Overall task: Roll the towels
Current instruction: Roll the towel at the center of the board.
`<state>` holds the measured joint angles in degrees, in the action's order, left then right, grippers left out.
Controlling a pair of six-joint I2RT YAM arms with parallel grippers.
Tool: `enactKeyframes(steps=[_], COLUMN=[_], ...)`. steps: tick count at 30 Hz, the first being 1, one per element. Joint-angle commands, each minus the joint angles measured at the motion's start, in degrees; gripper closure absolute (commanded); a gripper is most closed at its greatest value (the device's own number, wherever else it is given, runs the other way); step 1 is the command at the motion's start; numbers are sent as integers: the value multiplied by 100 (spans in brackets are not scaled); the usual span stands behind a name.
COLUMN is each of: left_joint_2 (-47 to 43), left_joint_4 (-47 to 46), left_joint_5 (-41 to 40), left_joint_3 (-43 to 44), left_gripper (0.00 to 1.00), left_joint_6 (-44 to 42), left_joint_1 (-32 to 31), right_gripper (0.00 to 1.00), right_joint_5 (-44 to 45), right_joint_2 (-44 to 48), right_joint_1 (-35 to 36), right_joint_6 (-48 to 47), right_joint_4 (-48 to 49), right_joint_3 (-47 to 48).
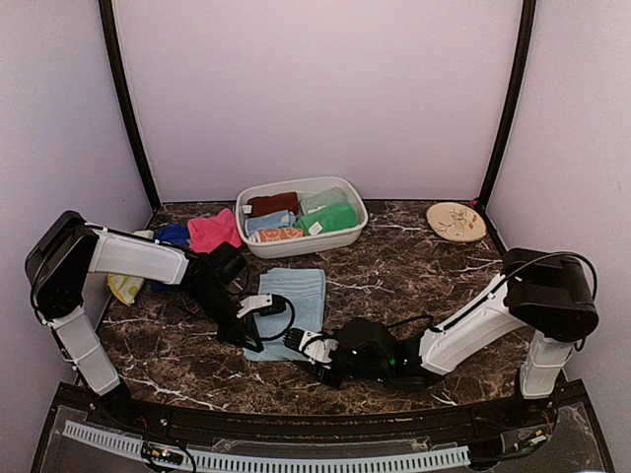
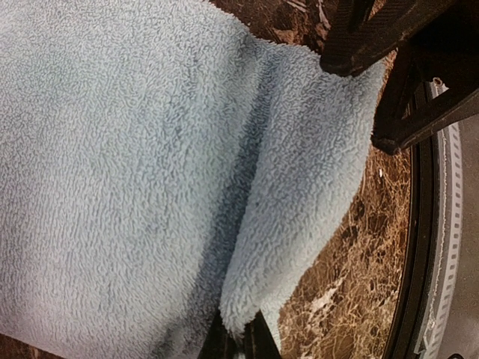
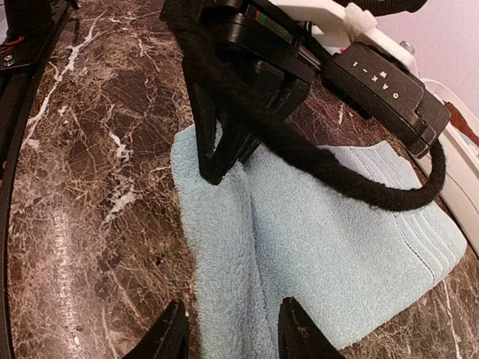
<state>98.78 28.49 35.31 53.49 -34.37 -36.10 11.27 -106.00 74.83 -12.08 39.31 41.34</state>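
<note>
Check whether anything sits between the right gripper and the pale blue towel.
Nothing visible does. The right gripper straddles the pale blue towel at its raised near fold, fingers apart; the left gripper pinches that fold farther along, not across the approach.

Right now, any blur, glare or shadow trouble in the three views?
Top external: soft even light, pinkish cast, no hard shadows on the dark marble table. Left wrist: pale blue towel pile sharp, soft shadow under its raised fold. Right wrist: towel in focus, faint sheen on the table, white tub at the right edge bright and soft.
</note>
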Motion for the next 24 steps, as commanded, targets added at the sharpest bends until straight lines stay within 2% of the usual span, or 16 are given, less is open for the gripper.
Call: enactKeyframes(steps=[1, 7, 9, 11, 14, 16, 19, 20, 24], left_joint_2=[-113, -191, -203, -227, -285, -336, -578, -729, -1534], left_joint_4=[33, 20, 23, 10, -49, -54, -119, -180, -478], left_joint_5=[-55, -96, -104, -104, -116, -163, -393, -515, -958], left_joint_3=[18, -41, -54, -56, -107, -133, -261, -344, -812], left_gripper=[97, 96, 96, 96, 93, 82, 53, 50, 47], left_joint_6=[40, 22, 18, 22, 40, 16, -61, -95, -364], left_joint_1=[50, 50, 50, 50, 50, 50, 50, 50, 50], right_gripper=[60, 55, 57, 65, 89, 100, 100, 100, 100], right_joint_5=[-342, -739, -638, -618, -766, -994, -1532, -1721, -2567], right_joint_2=[-148, -164, -195, -166, -133, -128, -104, -79, -67], right_joint_1=[-145, -190, -211, -275, -383, -462, -684, -810, -1247], right_joint_6=[376, 436, 504, 632, 836, 973, 1338, 1508, 2216], right_joint_4=[-102, -367, -323, -127, -16, -153, -493, -616, -1132], right_joint_3=[132, 230, 218, 164, 183, 263, 366, 374, 513])
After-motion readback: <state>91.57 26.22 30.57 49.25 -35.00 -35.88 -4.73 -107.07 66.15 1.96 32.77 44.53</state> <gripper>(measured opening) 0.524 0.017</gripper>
